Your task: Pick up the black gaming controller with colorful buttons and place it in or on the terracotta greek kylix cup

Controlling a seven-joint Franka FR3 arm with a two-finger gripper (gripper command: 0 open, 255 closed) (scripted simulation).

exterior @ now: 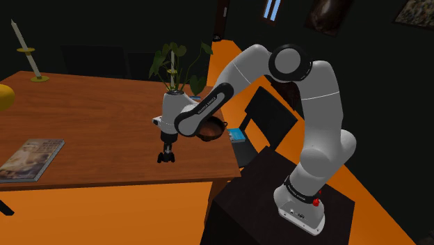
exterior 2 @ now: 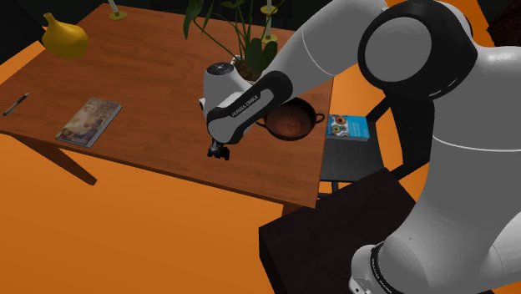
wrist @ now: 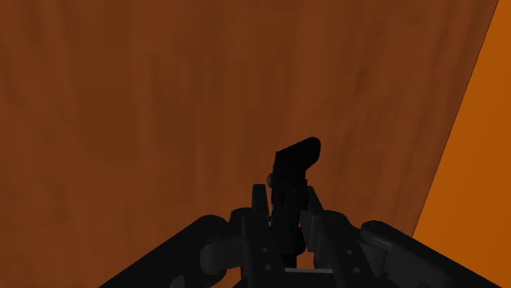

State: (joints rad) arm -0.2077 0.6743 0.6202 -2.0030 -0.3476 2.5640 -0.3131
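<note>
Shoulder view: the white arm [exterior: 306,104] reaches from its stand [exterior: 264,205] over the wooden table [exterior: 90,118], with the gripper [exterior: 165,158] pointing down close to the table's near edge. The dark, two-handled kylix cup [exterior: 214,130] stands on the table just behind the forearm, which partly hides it. A potted plant [exterior: 174,66] is behind the cup. A magazine [exterior: 31,159], a candle [exterior: 26,52] and a yellow object [exterior: 3,95] lie toward this view's left. A blue book [exterior: 238,136] rests on a black chair [exterior: 271,115] past the table's end. Second exterior view: the gripper hangs over bare wood, well apart from the cup, whose reddish-brown bowl is open and holds nothing. A pen [exterior 2: 15,104] lies on the table. Wrist view: the two fingers [wrist: 260,203] stand close together and clasp the black gaming controller [wrist: 296,157], which juts out past their tips. Its buttons cannot be made out. The wood lies beyond it, with the table's edge and the floor to one side.
</note>
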